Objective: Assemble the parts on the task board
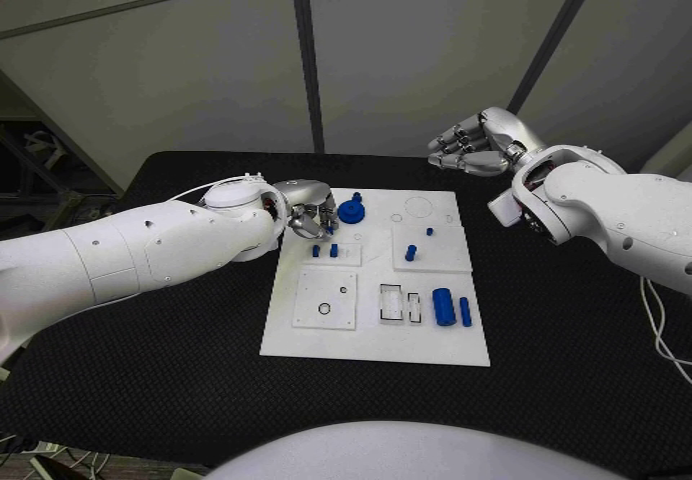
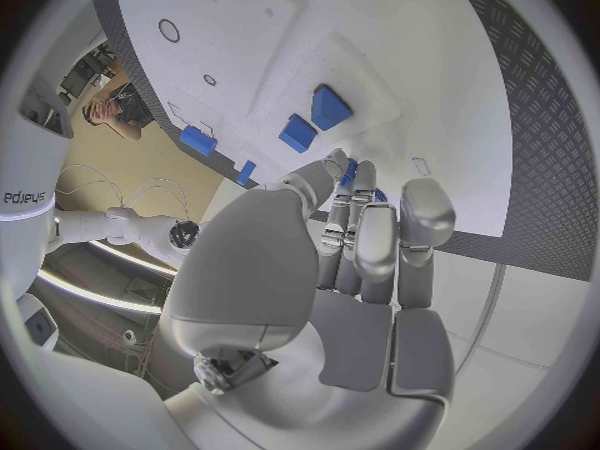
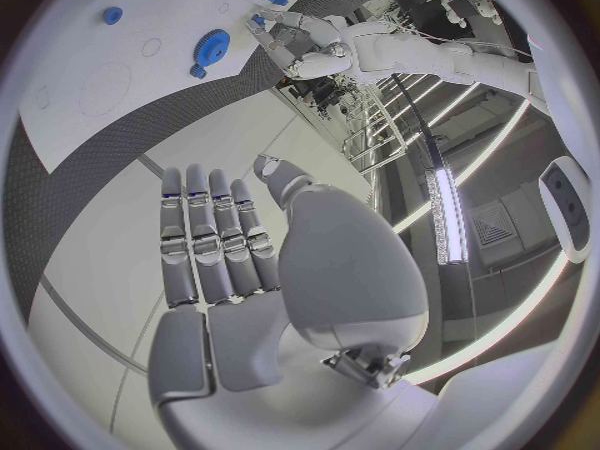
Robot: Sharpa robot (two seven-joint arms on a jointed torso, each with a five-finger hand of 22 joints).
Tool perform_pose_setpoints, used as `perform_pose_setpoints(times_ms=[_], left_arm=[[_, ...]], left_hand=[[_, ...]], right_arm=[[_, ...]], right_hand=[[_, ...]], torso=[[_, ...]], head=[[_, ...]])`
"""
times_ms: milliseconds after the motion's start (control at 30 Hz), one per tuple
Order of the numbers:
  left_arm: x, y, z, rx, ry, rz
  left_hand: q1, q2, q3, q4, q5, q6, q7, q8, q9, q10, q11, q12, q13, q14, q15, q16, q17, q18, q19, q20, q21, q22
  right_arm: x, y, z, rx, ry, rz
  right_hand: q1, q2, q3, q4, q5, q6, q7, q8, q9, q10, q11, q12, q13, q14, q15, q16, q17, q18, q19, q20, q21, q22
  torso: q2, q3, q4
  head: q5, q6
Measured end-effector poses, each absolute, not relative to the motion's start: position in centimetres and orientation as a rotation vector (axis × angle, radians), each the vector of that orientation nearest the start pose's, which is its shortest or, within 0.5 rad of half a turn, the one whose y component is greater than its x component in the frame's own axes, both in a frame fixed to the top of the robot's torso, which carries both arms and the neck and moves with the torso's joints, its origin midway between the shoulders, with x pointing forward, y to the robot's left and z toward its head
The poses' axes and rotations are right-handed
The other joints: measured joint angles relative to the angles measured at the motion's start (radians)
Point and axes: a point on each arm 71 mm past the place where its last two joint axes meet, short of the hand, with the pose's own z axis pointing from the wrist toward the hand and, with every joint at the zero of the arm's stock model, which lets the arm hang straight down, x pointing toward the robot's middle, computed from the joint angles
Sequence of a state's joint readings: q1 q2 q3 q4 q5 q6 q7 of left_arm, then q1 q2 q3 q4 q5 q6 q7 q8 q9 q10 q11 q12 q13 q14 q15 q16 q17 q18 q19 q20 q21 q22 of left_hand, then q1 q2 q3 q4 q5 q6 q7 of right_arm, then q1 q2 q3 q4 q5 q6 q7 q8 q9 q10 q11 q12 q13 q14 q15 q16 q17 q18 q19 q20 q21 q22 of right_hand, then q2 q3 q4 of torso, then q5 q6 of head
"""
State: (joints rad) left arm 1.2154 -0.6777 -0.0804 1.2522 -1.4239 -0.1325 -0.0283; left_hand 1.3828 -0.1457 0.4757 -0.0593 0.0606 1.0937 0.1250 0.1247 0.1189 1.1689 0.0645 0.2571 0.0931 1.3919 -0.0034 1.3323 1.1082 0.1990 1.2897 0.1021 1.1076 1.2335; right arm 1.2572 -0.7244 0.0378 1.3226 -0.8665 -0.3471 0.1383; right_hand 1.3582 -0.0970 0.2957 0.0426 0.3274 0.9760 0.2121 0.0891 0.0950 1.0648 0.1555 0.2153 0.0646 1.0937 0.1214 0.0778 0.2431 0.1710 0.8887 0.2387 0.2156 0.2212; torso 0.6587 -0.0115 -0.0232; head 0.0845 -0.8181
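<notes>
The white task board (image 1: 375, 335) lies mid-table. My left hand (image 1: 306, 212) hangs over its far left corner, beside a blue gear (image 1: 352, 211). Thumb and fingers are drawn together, and they pinch a small blue part (image 2: 349, 171), mostly hidden. Two short blue pegs (image 1: 326, 250) stand just in front of that hand. Two more pegs (image 1: 410, 253) stand on the right inset plate. Two blue cylinders (image 1: 451, 308) lie near the front right. My right hand (image 1: 476, 142) is raised beyond the far right corner, holding nothing, with its fingers (image 3: 206, 235) straight. The gear (image 3: 210, 47) shows far off.
The board carries square inset plates with holes and slots (image 1: 326, 300), and a rectangular cut-out (image 1: 392, 302) beside the cylinders. Black table (image 1: 159, 370) surrounds the board on all sides. Grey wall panels rise behind the table's far edge.
</notes>
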Motion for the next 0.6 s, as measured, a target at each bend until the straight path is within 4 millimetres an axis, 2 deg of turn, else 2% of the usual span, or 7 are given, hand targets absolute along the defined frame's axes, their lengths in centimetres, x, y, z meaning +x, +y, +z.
perform_pose_setpoints(times_ms=[133,400,600], left_arm=[[52.6,19.03,-21.83,0.226,1.857,-0.596],[52.61,19.05,-21.91,0.225,1.865,-0.592],[52.61,19.07,-21.94,0.225,1.869,-0.589]], left_hand=[[-0.005,-0.005,0.0,0.0,0.0,-0.003,0.003,-0.006,-0.001,0.0,0.0,-0.011,0.0,0.0,0.0,0.0,-0.004,0.0,0.0,0.0,-0.002,-0.001],[-0.017,-0.017,0.003,0.003,0.0,-0.038,0.019,-0.033,-0.012,-0.016,0.016,-0.033,0.0,-0.005,0.005,-0.004,-0.019,0.0,-0.004,0.004,-0.01,-0.002],[-0.021,-0.021,0.003,0.003,0.0,-0.058,0.018,-0.047,-0.019,-0.016,0.016,-0.038,0.0,-0.009,0.009,-0.004,-0.023,0.0,-0.007,0.007,-0.017,-0.002]], right_arm=[[53.98,-20.0,-13.41,0.325,1.52,1.043],[53.98,-20.0,-13.41,0.325,1.52,1.043],[53.98,-20.0,-13.41,0.325,1.52,1.043]], right_hand=[[0.0,0.0,0.0,0.0,0.0,0.0,0.0,0.0,0.0,0.0,0.0,0.0,0.0,0.0,0.0,0.0,0.0,0.0,0.002,-0.002,0.0,-0.001],[0.0,0.0,0.0,0.0,0.0,0.0,0.0,0.0,0.0,0.0,0.0,0.0,0.0,0.0,0.0,0.0,0.0,0.0,0.002,-0.002,0.0,-0.001],[0.0,0.0,0.0,0.0,0.0,0.0,0.0,0.0,0.0,0.0,0.0,0.0,0.0,0.0,0.0,0.0,0.0,0.0,0.002,-0.002,0.0,0.0]], torso=[[0.0,0.0,0.0],[0.0,0.0002,0.0],[0.0,0.0003,0.0]], head=[[0.0,-0.001],[-0.001,-0.001],[-0.002,-0.001]])
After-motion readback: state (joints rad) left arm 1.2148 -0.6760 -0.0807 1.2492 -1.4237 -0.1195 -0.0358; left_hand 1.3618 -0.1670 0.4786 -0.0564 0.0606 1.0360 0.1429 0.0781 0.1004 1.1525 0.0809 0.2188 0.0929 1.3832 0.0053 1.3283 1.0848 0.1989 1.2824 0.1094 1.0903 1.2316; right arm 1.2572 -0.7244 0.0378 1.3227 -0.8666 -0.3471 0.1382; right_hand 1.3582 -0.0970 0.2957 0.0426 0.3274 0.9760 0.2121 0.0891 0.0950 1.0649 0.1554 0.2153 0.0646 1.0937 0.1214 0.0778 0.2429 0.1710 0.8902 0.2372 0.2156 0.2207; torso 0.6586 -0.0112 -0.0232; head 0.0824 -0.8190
